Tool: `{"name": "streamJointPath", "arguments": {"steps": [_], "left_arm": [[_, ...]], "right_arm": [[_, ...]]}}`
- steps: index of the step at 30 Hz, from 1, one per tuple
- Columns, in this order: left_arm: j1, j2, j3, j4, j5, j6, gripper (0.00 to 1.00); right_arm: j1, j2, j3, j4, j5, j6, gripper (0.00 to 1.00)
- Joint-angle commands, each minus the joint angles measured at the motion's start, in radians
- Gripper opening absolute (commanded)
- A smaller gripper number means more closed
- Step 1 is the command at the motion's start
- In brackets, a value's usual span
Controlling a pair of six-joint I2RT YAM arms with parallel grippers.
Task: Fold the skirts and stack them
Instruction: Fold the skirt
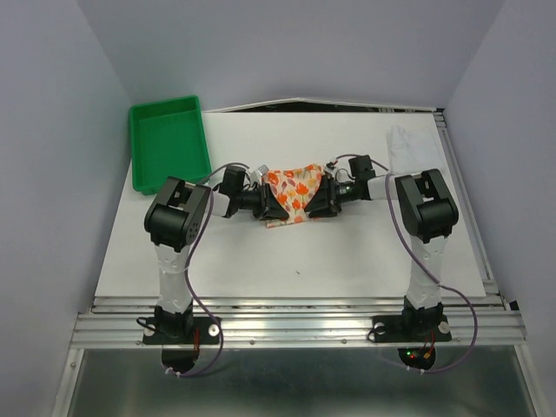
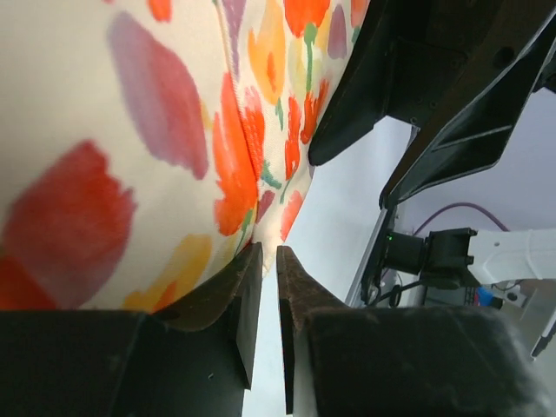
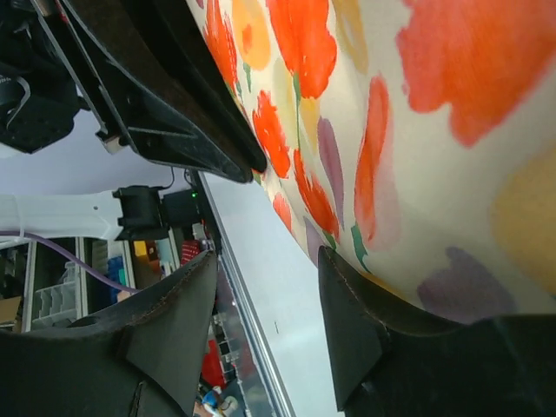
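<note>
Left pincer (image 2: pixel 269 252) is seen at a slit, right pincer (image 3: pixel 268 256) wide; nothing is clamped in either. Floral skirt (image 1: pixel 294 191) may be dropped and the fold lost.

The floral skirt (image 1: pixel 294 193) sits mid-scene on the table (image 1: pixel 261 261), folded into a rough rectangle, cream with orange, red and yellow blooms. The white skirt (image 1: pixel 404 149) lies far right, well apart, apparently spread flat, though it is faint against the surface.
</note>
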Motion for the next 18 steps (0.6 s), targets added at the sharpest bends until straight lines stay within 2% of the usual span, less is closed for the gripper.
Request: {"name": "streamJointPath", "arguments": {"steps": [1,6,9,14,18], "left_arm": [[0.037,-0.007,0.029,-0.065,-0.064,0.058,0.25],[0.051,-0.039,0.03,-0.125,-0.078,0.113,0.25],[0.051,-0.08,0.063,-0.226,-0.075,0.216,0.26],[0.046,-0.235,0.085,-0.24,0.006,0.319,0.26],[0.046,-0.266,0.14,-0.217,0.02,0.299,0.27]], "right_arm": [[-0.015,0.031,-0.047,0.048,0.084,0.027,0.56],[-0.015,-0.047,-0.115,0.118,0.054,0.09,0.56],[-0.015,-0.144,-0.115,0.114,0.028,0.116,0.56],[-0.015,-0.277,0.026,0.019,0.009,0.075,0.58],[-0.015,-0.265,0.148,-0.004,0.05,0.032,0.59]]}}
